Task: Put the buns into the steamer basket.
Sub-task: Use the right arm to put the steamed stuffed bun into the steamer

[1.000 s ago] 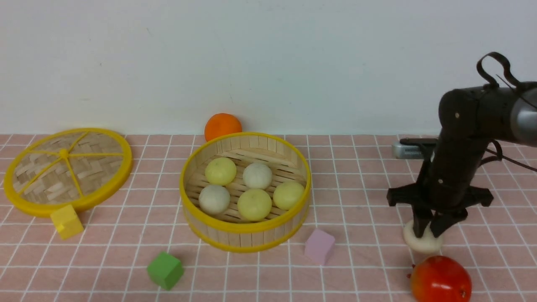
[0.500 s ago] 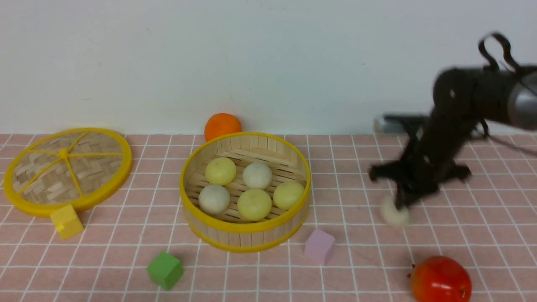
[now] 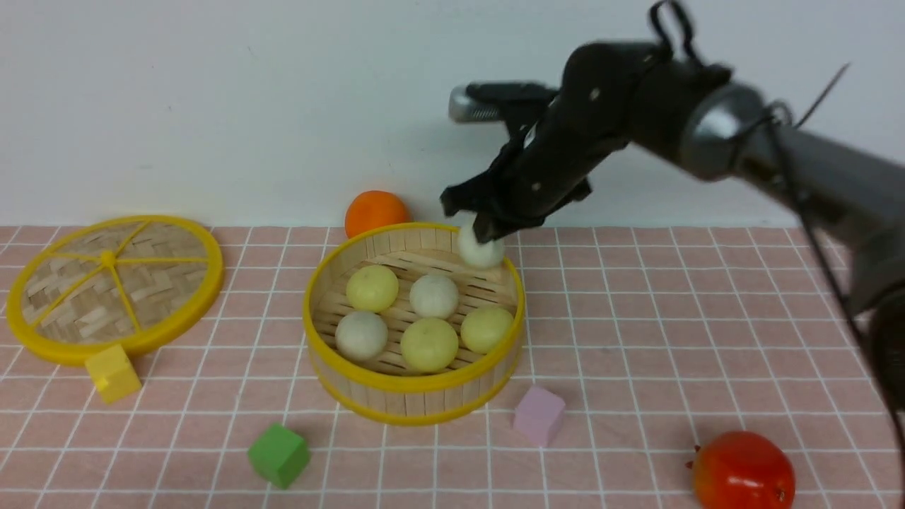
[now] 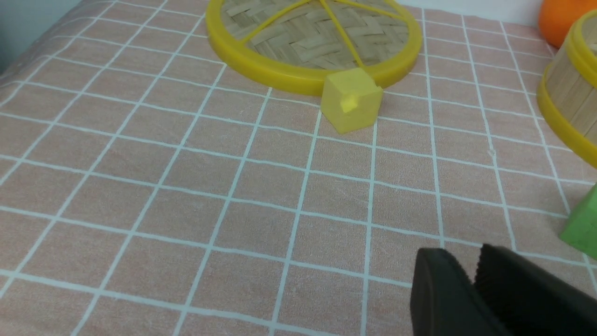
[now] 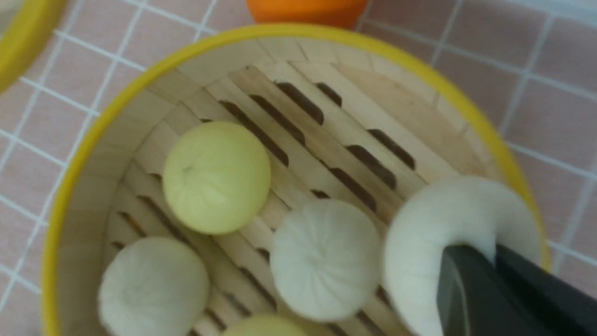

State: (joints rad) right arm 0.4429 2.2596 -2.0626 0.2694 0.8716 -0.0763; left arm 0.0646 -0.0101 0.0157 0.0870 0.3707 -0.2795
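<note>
Right jaws (image 3: 483,230) clenched on a white bun (image 3: 481,247), front view; bun held over the basket (image 3: 413,382) rim at about one o'clock. Five more buns inside: yellow (image 3: 372,288) at ten, white (image 3: 434,296) near centre, yellow (image 3: 486,329) at three, yellow (image 3: 429,345) at six, white (image 3: 361,336) at eight. Orange ball (image 3: 375,213) just beyond the rim, eleven o'clock.

Left wrist view: left jaws (image 4: 466,270) low over the bench (image 4: 186,196), nothing between; fingertips near together, whether fully closed can't tell. Yellow block (image 4: 350,100) beside the lid (image 4: 289,77).

Right wrist view: gripped bun pinched between dark fingertips (image 5: 459,280).
</note>
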